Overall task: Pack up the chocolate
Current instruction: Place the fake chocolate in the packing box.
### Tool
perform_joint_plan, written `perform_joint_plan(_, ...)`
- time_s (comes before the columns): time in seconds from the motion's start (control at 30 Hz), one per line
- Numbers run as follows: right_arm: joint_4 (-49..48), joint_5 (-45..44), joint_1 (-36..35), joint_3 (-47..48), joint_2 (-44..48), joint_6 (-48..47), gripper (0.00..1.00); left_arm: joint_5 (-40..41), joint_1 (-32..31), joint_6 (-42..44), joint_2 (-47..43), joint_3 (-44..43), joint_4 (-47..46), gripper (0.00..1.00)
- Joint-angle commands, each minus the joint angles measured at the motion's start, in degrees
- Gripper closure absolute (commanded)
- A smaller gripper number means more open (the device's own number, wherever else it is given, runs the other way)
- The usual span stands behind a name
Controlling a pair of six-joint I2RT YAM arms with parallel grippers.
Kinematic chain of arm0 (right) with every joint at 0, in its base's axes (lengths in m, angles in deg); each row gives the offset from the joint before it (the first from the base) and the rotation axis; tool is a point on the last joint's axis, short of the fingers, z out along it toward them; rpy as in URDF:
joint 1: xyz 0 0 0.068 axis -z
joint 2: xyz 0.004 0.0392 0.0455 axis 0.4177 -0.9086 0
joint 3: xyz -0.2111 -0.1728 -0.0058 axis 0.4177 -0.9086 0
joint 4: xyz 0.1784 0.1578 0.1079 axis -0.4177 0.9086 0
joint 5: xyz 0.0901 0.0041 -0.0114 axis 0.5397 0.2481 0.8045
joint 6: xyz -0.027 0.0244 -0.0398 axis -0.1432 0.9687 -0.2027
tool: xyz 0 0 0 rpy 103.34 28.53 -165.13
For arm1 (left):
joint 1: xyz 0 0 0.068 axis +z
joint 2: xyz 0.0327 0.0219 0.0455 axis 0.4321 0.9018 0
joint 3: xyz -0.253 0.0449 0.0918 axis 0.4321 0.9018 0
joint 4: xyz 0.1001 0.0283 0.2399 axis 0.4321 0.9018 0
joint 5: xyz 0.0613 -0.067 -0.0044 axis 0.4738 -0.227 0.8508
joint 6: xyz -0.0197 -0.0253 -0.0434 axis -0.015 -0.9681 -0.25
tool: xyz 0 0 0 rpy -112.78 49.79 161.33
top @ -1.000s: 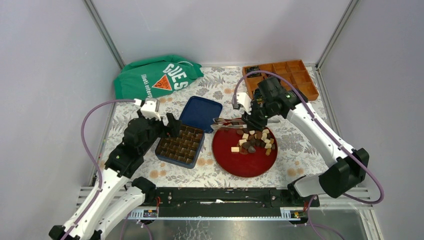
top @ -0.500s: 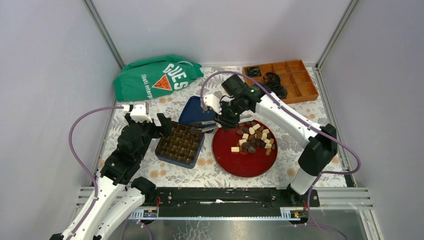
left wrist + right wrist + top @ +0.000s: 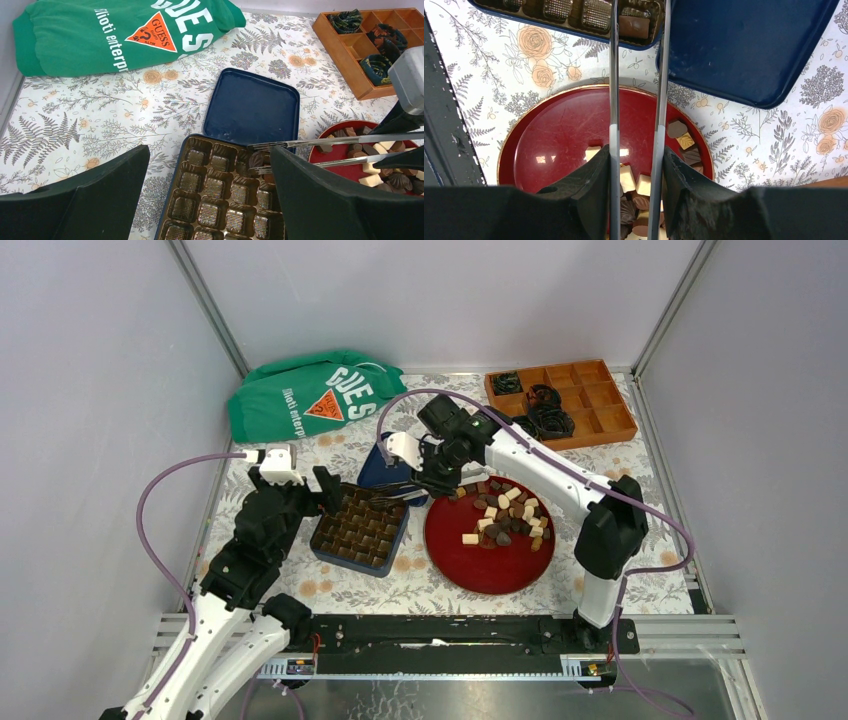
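Red plate [image 3: 470, 570]: 7 o'clock half bare; chocolate [image 3: 510, 515] heaped toward 1 o'clock.
Blue tray [image 3: 365, 540]: beside the plate at 9 o'clock, most cups open.
Right fingers [image 3: 591, 190]: clamped on steel tongs [image 3: 320, 141], tips over the tray's 1 o'clock corner.
Left fingers [image 3: 80, 200]: spread wide, empty, at the tray's 10 o'clock.
Dark piece [image 3: 257, 159]: between the tips, gripped or seated, can't tell.
Bench [image 3: 440, 580], far side: blue lid [image 3: 252, 107], green bag [image 3: 310, 395], wooden organiser [image 3: 600, 390].

White-and-black arms [image 3: 548, 466], purple cables [image 3: 205, 457]
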Motion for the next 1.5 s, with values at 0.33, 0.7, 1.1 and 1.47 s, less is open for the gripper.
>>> perform_joint_plan(0.33, -2.1, -1.8, -1.1, 2.7, -0.7, 1.4, 0.66, 1.2, 0.5, 1.0, -0.9, 0.3, -1.3, 0.02)
perform_joint_plan(0.7, -1.8, -1.9, -1.2, 2.8, -0.9, 1.7, 0.56, 0.9, 0.6, 1.0, -0.9, 0.3, -1.3, 0.01)
perform_joint_plan(1.1, -1.5, -1.1, -1.1, 2.9, -0.4, 2.2, 0.54, 0.7, 0.6, 1.0, -1.0, 0.3, -1.3, 0.02)
perform_joint_plan(1.47, 0.1, 3.3, 1.4, -3.5, 10.2, 1.8, 0.55, -0.3, 0.7, 1.0, -0.9, 0.4, -1.4, 0.01)
